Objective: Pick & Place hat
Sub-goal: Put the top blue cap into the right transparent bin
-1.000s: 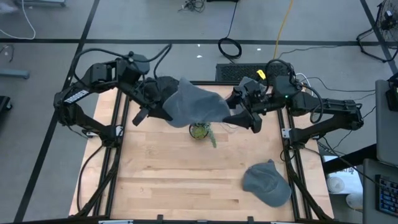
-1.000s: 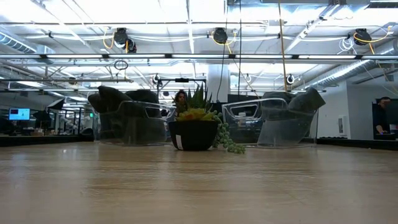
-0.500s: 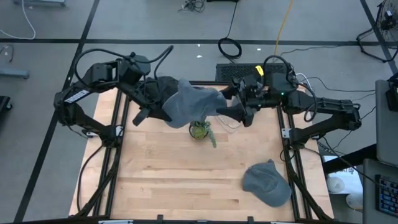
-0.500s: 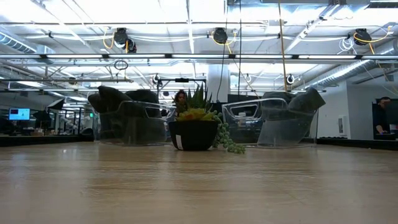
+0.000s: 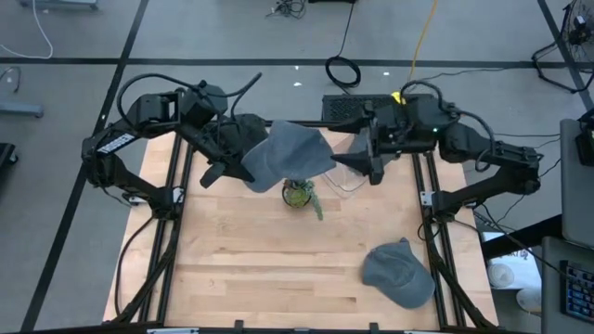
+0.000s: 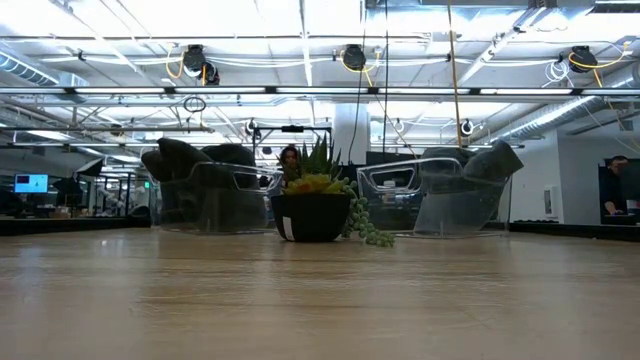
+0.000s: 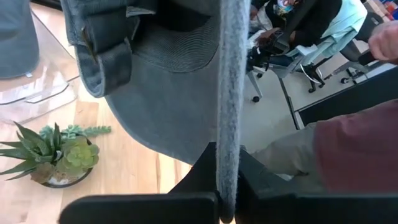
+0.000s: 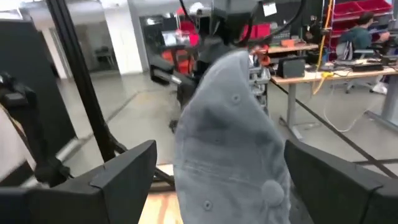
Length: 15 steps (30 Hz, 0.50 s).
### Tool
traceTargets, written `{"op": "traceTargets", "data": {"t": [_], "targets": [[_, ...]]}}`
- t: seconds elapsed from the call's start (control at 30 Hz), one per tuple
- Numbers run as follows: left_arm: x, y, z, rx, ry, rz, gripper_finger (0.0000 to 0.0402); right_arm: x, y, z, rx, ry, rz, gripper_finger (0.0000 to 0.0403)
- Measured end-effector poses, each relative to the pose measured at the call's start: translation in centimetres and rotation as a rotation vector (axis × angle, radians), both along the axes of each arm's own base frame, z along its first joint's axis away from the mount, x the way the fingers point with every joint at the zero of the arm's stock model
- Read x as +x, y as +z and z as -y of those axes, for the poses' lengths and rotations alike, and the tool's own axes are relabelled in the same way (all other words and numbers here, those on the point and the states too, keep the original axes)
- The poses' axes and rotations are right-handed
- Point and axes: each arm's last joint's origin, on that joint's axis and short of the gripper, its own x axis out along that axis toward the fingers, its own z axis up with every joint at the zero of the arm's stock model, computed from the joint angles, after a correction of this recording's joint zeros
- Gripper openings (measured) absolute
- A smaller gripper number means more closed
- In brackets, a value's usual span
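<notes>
A grey cap (image 5: 290, 153) hangs in the air over the far middle of the table, above a small potted succulent (image 5: 298, 195). My left gripper (image 5: 239, 160) is shut on it from the left side. My right gripper (image 5: 364, 163) is open just right of the cap. In the right wrist view its fingers (image 8: 127, 171) stand wide on either side of the cap's crown (image 8: 227, 134); I cannot tell whether they touch it. A second grey cap (image 5: 399, 274) lies flat by the table's near right corner. Neither gripper shows in the low view. My left gripper (image 7: 227, 208) pinches the cap's brim (image 7: 227, 155) between its two fingers, the brim seen edge-on and running straight out from them. The cap is lifted clear of the table. Its crown and back strap (image 7: 106, 53) hang out beyond the fingers, above the succulent (image 7: 56, 155).
Two clear plastic bins stand at the far edge, one on the left (image 6: 210, 195) and one on the right (image 6: 430, 195), with the succulent pot (image 6: 312, 215) between them. The wooden table (image 5: 260, 269) lies bare in its middle and near left. People sit in the room beyond.
My right gripper has drawn back toward the table's far edge and turned, ending beside the cap's right edge. The cap has shifted slightly with it, and my left gripper has kept its hold on the brim.
</notes>
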Motion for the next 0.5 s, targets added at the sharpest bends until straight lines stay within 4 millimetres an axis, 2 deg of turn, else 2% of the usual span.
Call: {"op": "traceTargets", "data": {"t": [0.37,0.5], "targets": [[0.0,0.0,0.1,-0.003,-0.01,0.003,0.0008,1.7,-1.5,0.7,-0.1,-0.107,-0.142,0.0338],[0.0,0.0,0.1,-0.005,-0.01,0.003,0.0008,2.2,-1.7,1.1,-0.054,-0.084,-0.132,0.0338]]}}
